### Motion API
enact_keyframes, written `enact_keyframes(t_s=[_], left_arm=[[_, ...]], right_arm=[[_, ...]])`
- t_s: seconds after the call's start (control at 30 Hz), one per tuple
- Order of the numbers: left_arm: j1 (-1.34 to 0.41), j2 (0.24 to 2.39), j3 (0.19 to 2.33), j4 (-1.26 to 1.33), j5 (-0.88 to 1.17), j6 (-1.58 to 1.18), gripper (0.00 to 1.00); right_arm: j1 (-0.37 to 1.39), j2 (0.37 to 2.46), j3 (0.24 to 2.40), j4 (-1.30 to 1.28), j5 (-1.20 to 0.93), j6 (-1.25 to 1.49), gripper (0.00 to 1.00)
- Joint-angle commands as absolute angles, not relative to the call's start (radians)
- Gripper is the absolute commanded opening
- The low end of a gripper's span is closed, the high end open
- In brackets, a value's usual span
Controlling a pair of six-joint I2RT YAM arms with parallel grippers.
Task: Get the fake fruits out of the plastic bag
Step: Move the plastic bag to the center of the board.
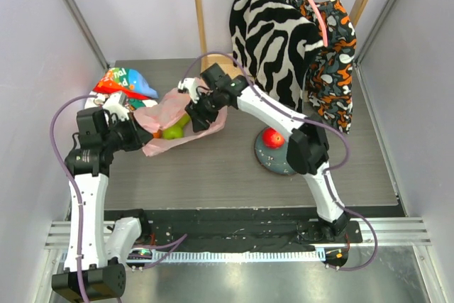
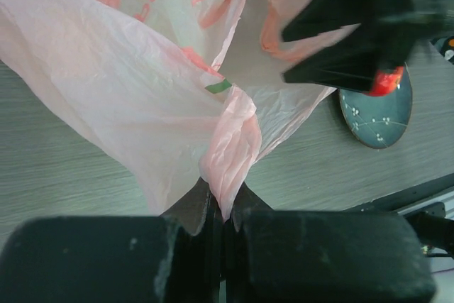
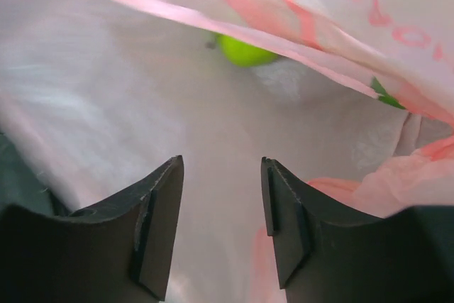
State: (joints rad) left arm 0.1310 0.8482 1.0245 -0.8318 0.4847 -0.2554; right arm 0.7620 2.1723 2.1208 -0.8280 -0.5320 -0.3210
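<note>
Out: red apple (image 1: 272, 138) on plate (image 1: 273, 167). Green fruit (image 3: 243, 51) left inside plastic bag (image 1: 159, 115). Left claw (image 2: 223, 207) clamps bag edge; right claw (image 3: 221, 175) agape, empty.

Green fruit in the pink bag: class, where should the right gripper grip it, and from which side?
Probably across its rounded middle, entering through the bag mouth: the open jaws of the right gripper face the green fruit, lying under a fold of the plastic bag that the left gripper pinches.
</note>
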Motion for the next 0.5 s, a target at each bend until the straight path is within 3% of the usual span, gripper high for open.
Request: enact_keyframes(t_s=[0.0, 0.17, 0.3, 0.47], left_arm=[[0.130, 0.824, 1.086, -0.882, 0.453, -0.180, 0.00], [0.130, 0.792, 1.114, -0.997, 0.505, -0.097, 0.00], [0.130, 0.721, 1.160, -1.094, 0.573, -0.049, 0.00], [0.129, 0.716, 1.129, -1.065, 0.600, -0.089, 0.00]], right_arm=[[0.741, 2.204, 2.074, -0.649, -0.390, -0.218, 0.58], [0.747, 2.122, 1.835, -0.672, -0.322, -0.248, 0.59], [0.750, 1.884, 1.565, -0.722, -0.336, -0.259, 0.60], [0.750, 1.868, 1.620, -0.707, -0.339, -0.307, 0.63]])
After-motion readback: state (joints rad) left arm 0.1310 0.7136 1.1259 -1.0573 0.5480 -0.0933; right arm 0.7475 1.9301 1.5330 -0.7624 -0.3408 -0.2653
